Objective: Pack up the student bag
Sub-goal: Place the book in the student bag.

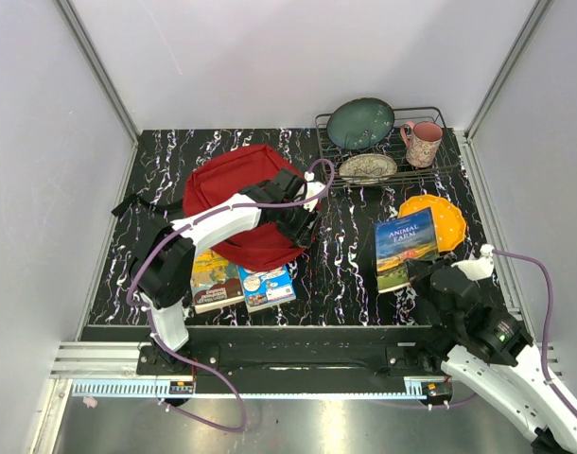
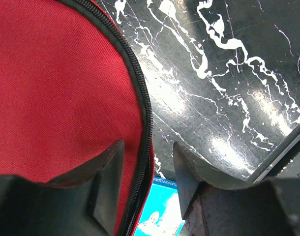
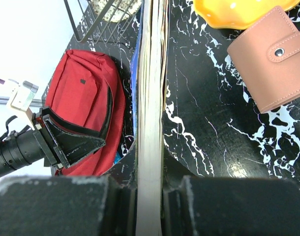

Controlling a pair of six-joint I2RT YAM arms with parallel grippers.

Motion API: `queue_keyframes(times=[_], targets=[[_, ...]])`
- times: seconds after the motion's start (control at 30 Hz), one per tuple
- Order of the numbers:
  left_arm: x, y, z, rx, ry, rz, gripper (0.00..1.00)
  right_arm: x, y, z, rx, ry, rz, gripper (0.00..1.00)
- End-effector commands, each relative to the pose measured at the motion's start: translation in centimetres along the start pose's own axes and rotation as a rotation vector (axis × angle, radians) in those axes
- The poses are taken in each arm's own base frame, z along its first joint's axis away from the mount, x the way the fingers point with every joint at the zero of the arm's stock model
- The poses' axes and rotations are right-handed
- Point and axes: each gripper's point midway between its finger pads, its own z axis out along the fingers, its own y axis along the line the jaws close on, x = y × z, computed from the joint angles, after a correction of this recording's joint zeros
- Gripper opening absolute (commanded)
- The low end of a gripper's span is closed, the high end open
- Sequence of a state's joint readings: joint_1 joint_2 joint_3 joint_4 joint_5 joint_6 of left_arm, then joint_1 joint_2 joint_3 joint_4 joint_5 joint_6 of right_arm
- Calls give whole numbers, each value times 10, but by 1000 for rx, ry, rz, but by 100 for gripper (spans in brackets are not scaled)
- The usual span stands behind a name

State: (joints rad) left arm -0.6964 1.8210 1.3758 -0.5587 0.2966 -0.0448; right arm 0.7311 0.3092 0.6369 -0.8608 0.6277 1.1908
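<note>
Red student bag (image 1: 234,189), straps (image 1: 137,204) leftward, left hand (image 2: 148,153) parted, right hand (image 3: 150,169) grasping book (image 1: 407,244)

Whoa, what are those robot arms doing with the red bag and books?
They are packing the student bag. The left arm's fingers sit either side of the bag's zip edge, not clamped yet. The right arm's fingers pinch the Animal Farm book. Two more books lie by the bag.

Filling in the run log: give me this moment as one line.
left gripper: open, straddling backpack zip edge | right gripper: shut on book | backpack: lying on table
</note>
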Motion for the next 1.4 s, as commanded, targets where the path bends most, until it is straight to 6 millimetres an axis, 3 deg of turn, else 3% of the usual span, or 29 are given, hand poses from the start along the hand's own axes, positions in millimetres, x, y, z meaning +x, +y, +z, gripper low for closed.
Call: queue_keyframes(times=[0.0,0.03,0.33,0.4,0.6,0.77,0.9,1.0,1.03,1.13,1.3,1.37], targets=[[-21,0,-5,-14,-54,8,43,-9,18,-2,-63,-30,89,0],[-21,0,-5,-17,-57,8,36,-8,18,-2,-61,-28,90,0],[-17,6,-4,-49,-47,0,14,-5,18,0,-53,-14,92,1],[-17,7,-3,-54,-48,0,2,-5,17,0,-50,-14,92,1],[-21,7,-8,-66,-69,1,0,-3,18,1,-49,-9,89,1],[-46,8,-42,-128,-186,18,0,6,27,5,-80,25,111,2],[-77,11,-83,-211,-313,26,0,37,38,18,-133,127,141,2],[-96,10,-120,-261,-409,31,0,54,57,18,-216,206,176,2],[-102,7,-136,-265,-449,34,0,54,75,13,-292,230,208,2],[-115,4,-172,-300,-531,38,0,51,102,2,-411,253,247,3],[-130,-8,-212,-299,-620,49,0,50,135,-8,-473,305,178,4],[-131,-8,-217,-307,-625,50,0,63,148,-8,-485,378,148,4]])
